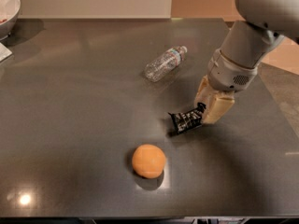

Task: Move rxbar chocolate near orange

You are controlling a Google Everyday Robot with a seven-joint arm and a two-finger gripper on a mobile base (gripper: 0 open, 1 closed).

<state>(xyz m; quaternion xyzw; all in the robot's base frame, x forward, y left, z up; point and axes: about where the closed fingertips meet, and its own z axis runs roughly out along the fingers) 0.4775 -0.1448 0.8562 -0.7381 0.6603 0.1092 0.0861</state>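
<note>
One bar [186, 121] pinched in the gripper [202, 114], orange [148, 161] near.
Held by its right end, its long axis runs left; the orange sits lower-left on the surface [70, 125].

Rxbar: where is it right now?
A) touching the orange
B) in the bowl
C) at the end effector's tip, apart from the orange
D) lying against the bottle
C: the rxbar is pinched by its right end in the end effector, right of the table's middle, with bare tabletop between it and the orange; the bottle lies farther back.
</note>
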